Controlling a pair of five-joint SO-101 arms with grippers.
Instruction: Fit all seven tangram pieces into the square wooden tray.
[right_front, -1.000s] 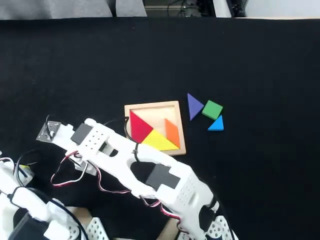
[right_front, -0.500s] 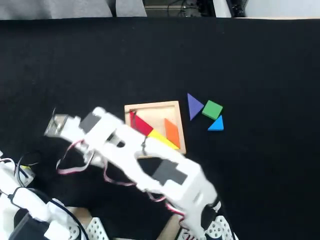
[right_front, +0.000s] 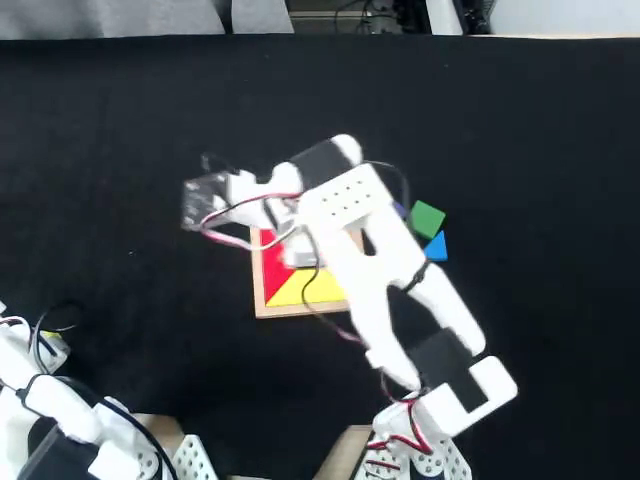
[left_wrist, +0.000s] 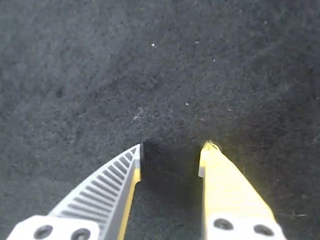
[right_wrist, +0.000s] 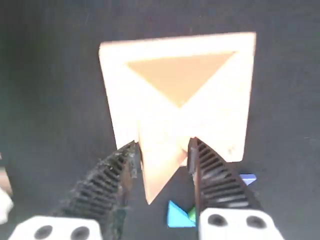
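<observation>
From above, the right gripper (right_front: 205, 193) is hanging over the square wooden tray (right_front: 280, 308), with a green square (right_front: 427, 217) and blue triangle (right_front: 435, 248) lying nearby. In the left wrist view, the left gripper (left_wrist: 172, 150) is partly open, holding nothing. In the right wrist view, a pale wedge (right_wrist: 157, 175) is sitting at the right gripper (right_wrist: 162, 146); whether it is gripped cannot be told.

My jaws hold a pale pointed piece (right_wrist: 159, 172) by its two sides, its tip pointing back toward me. Beyond it lies the square wooden tray (right_wrist: 232, 100) on the black counter (right_wrist: 50, 100), with a tan triangular patch (right_wrist: 177, 75) inside. Close by my jaws sit a blue triangle (right_wrist: 177, 216), a green sliver (right_wrist: 192, 214) touching it, and a bluish piece (right_wrist: 248, 178).
</observation>
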